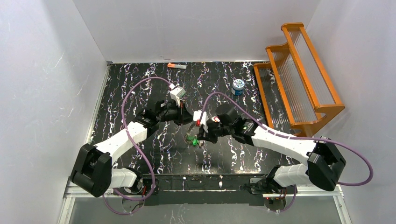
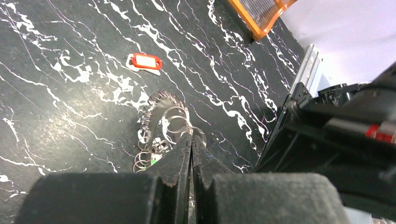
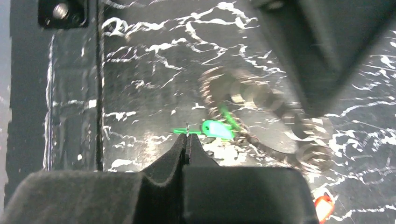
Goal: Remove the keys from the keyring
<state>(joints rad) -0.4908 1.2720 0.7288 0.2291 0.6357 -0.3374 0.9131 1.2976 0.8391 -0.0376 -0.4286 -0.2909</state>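
One loose red key (image 2: pixel 145 61) lies apart while the left gripper (image 2: pixel 191 138) pinches a wire loop (image 2: pixel 179 112) of the keyring (image 2: pixel 160 103) and the right gripper (image 3: pixel 187 139) nips a green key (image 3: pixel 215 129) by its end.

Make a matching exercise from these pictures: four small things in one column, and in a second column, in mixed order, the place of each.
Things:
1. red key
2. green key
3. blue-and-white canister
4. orange-and-grey stick

Places:
A. at the far edge of the table
B. beside the orange rack
C. lying flat on the table, apart from the keyring
D. at the fingertips of the right gripper

Pairs: 1-C, 2-D, 3-B, 4-A
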